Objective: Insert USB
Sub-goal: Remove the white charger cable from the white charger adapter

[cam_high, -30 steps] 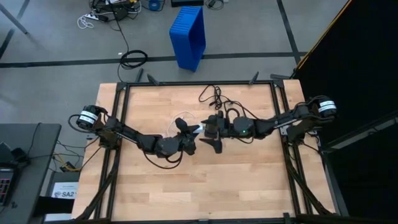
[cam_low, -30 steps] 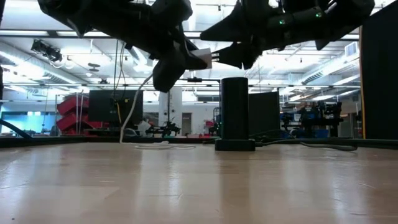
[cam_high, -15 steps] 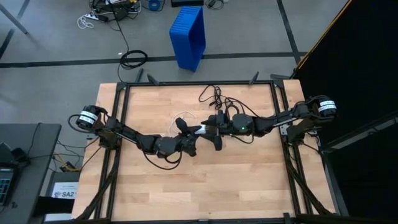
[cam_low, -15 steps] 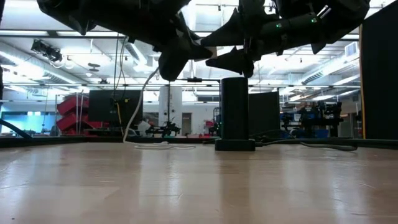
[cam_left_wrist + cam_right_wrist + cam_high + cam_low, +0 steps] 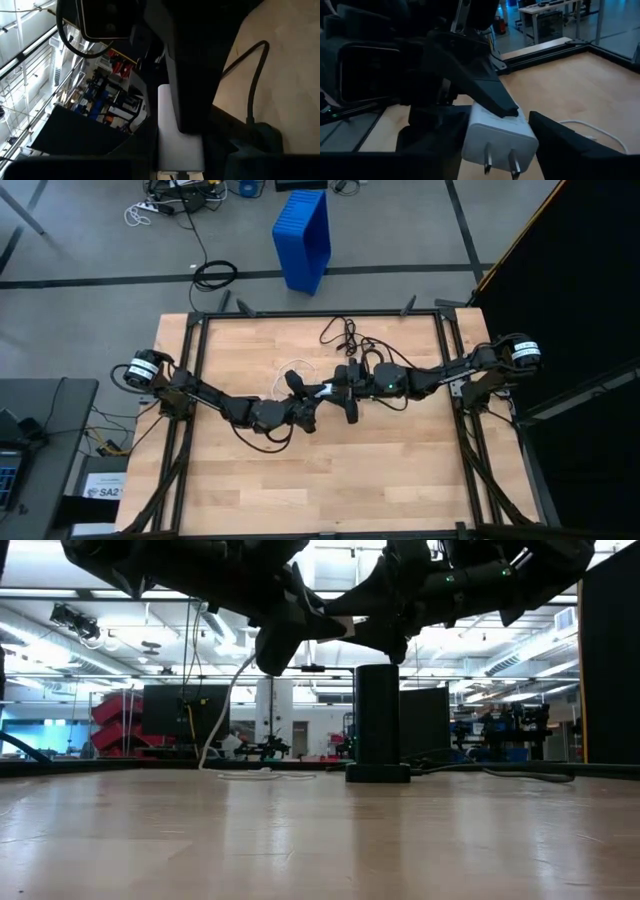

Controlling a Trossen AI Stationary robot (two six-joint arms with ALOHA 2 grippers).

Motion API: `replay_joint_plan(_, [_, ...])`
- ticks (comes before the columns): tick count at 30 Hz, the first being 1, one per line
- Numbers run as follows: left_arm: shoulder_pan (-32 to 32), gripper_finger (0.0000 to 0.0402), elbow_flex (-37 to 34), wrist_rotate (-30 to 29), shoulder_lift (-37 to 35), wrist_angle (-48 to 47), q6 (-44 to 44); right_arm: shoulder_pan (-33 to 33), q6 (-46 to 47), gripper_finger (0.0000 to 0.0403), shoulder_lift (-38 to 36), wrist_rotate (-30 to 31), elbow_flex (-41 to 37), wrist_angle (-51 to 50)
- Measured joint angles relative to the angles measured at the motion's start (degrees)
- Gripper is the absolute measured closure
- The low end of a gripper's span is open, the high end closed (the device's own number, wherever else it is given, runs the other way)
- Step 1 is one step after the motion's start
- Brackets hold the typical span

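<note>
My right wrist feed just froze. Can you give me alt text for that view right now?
A white wall charger with two metal prongs fills the centre, pinched by the left pincer above the wooden table. The right pincer's own dark fingers flank it, and a white cable lies on the wood behind.

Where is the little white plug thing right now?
In the high view the white charger plug is up in the air over the middle of the table, between the left gripper and the right gripper, in front of the black box.
</note>
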Motion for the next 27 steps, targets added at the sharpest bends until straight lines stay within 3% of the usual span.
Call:
replay_joint_plan(3, [0.0, 0.0317, 0.0, 0.0, 0.0, -0.6, -0.9, -0.7, 0.1, 0.0260, 0.0, -2.2, 0.0, -0.3])
replay_joint_plan(7, [-0.8, 0.0292, 0.0, -1.4, 0.0, 1.1, -1.4, -1.2, -0.8, 0.0260, -0.1, -3.2, 0.0, -0.6])
replay_joint_plan(15, [-3.7, 0.0228, 0.0, -15.1, 0.0, -1.0, 2.7, -2.4, -1.5, 0.0260, -0.2, -1.2, 0.0, -2.7])
replay_joint_plan(27, [-1.9, 0.0226, 0.0, -13.9, -0.1, -8.0, -4.8, -2.5, -1.6, 0.0260, 0.0, -1.0, 0.0, -3.2])
